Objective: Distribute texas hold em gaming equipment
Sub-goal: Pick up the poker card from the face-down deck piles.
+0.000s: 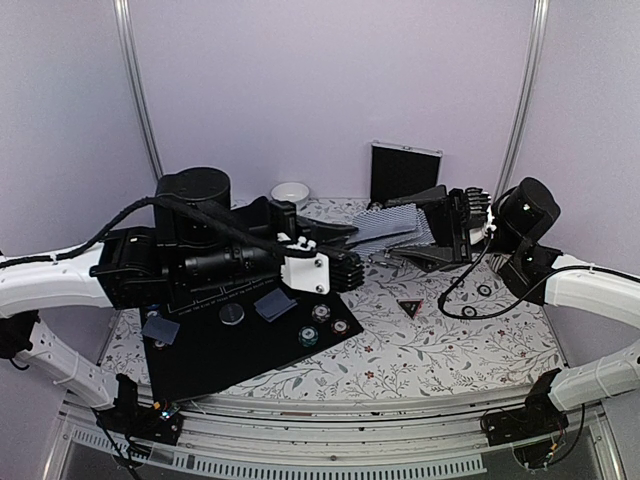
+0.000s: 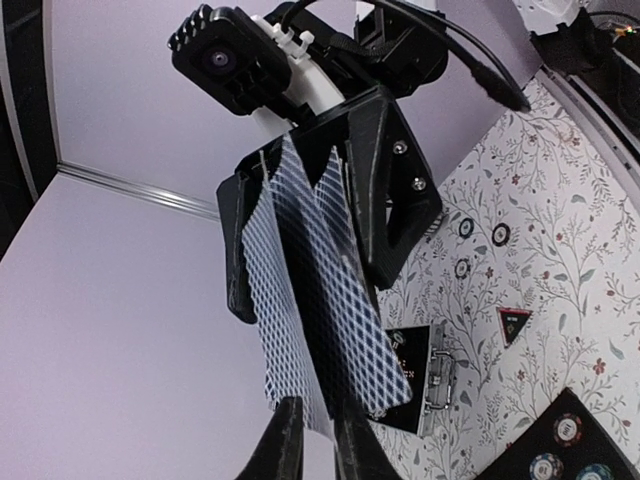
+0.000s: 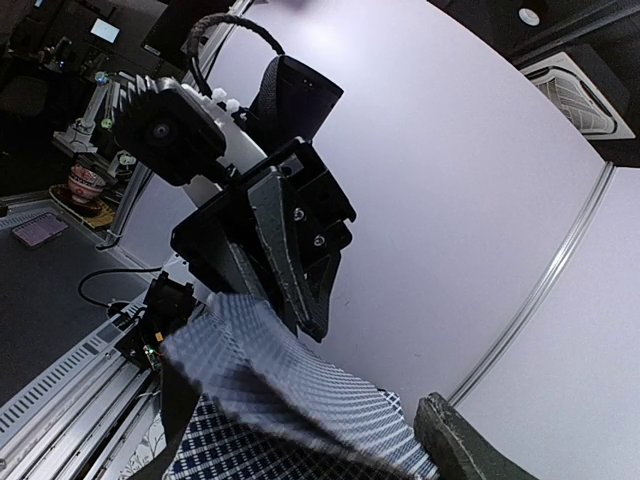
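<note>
I see my right gripper (image 1: pixel 430 232) holding a fan of playing cards (image 2: pixel 320 300) by one end, up in the air at about 12 o'clock over the table (image 1: pixel 420 355). The blue-grey backs of the cards face my left wrist camera. My left gripper (image 2: pixel 318 450) points at the fan from the 9 o'clock side. Its two fingers (image 2: pixel 285 445) stand close together with only a thin gap, right at the loose edge of the fan. A card corner reaches down to that gap, but I cannot tell if the fingers really pinch it. In the right wrist view the top card looks blurry under those dark fingers. Down on the table, a black mat (image 1: pixel 230 360) lies at about 8 o'clock. On it sit one card (image 1: pixel 272 305) near the middle and another card (image 1: pixel 160 328) at its 9 o'clock edge. The round grey button (image 1: pixel 232 315) rests between them. Three poker chips (image 1: pixel 320 313) sit close together at the 3 o'clock end of the mat. The black-red triangle marker (image 1: pixel 408 307) lies flat on the flowery cloth, just past the mat toward 3 o'clock. A few more small chips (image 1: pixel 483 290) lie farther out at 3 o'clock. The black case (image 1: pixel 405 172) stands upright at the back near 12 o'clock, and the small white bowl (image 1: pixel 290 193) sits at about 11 o'clock.
</note>
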